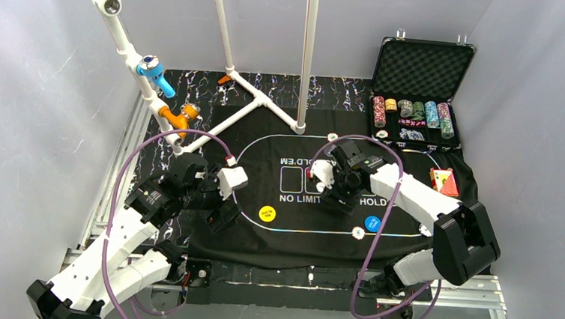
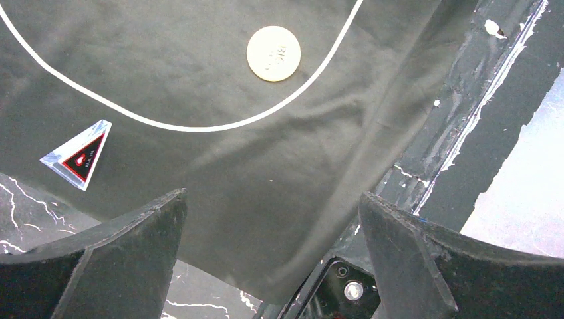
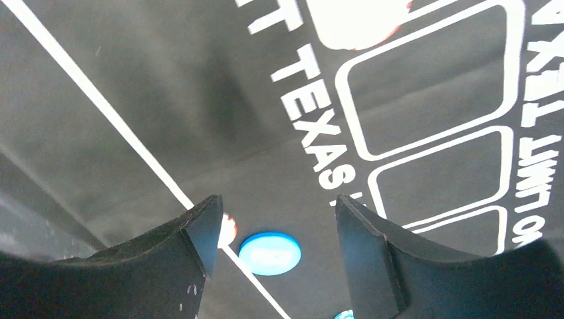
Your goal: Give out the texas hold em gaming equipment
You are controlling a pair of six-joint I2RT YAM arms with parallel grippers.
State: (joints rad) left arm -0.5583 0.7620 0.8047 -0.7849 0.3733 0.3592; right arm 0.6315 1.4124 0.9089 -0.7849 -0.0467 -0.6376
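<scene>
Your left gripper (image 2: 271,196) is hovering with its fingers spread wide and nothing between them, over the left end of the black felt mat (image 1: 289,239) that is lying on the dark marbled surface (image 1: 186,96). Beneath it, a small clear triangular marker (image 2: 76,154) with a red and black centre is lying near the mat's edge; its print is too small for you to read. The yellow button disc (image 1: 267,214) is sitting just inside the mat's white oval line, its lettering too faint to make out. Mid-mat, white lettering is showing "NO LIMIT", and "TEXAS" in the right wrist view. Your right gripper (image 3: 278,199) is hanging over that lettering with its fingers apart, pinching nothing. Near it, the blue button disc (image 1: 372,223) is resting inside the oval line, and a small pale poker chip (image 1: 358,231) is lying on the line just beside it. Farther right, red-backed playing cards (image 1: 444,181) are sitting on the mat's right edge. At the back right, the black foam-lined case (image 1: 421,60) is standing open, holding rows of stacked chips (image 1: 410,112) in red, yellow, grey, green and blue.
</scene>
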